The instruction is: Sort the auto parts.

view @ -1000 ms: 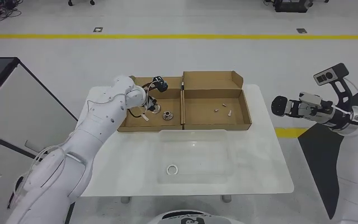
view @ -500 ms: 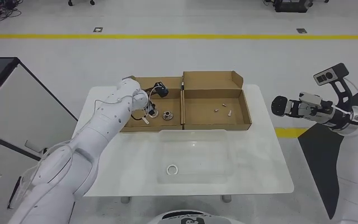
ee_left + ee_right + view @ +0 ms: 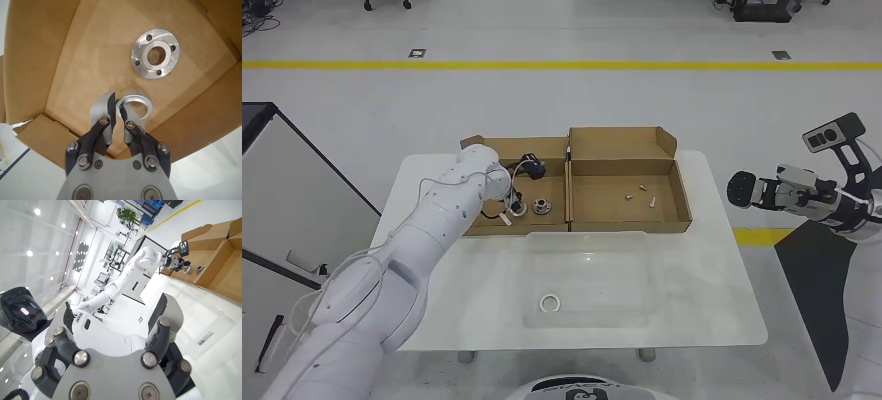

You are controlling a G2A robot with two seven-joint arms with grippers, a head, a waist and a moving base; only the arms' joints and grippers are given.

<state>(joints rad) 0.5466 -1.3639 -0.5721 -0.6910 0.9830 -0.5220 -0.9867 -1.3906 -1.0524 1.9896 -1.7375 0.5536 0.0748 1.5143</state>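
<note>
Metal ring (image 3: pixel 145 100), the part in hand: it is pinched by its wall in the left gripper (image 3: pixel 116 103), one finger inside the bore and one outside, the jaws closed down to the thickness of that wall. The ring hangs low inside the left cardboard box (image 3: pixel 550 180), near the box's near wall and seemingly just clear of the floor, though contact cannot be ruled out. A flanged hub (image 3: pixel 171 60) lies flat on the box floor just beyond it, apart from the ring.

To the right stands the right cardboard box (image 3: pixel 602 200), wall to wall with the first and holding a few small pins (image 3: pixel 642 187). A clear bin (image 3: pixel 612 290) sits nearer on the table (image 3: pixel 702 300) with a white ring (image 3: pixel 550 301) in it. The right gripper (image 3: pixel 115 303) is held off the table's right edge, spread wide and empty.

Step judged: depositing the ring with the larger machined parts. The next move calls for a short descent to the floor and a modest opening. The withdrawal should be straight up, so that the inner finger does not drag the ring against the hub.
</note>
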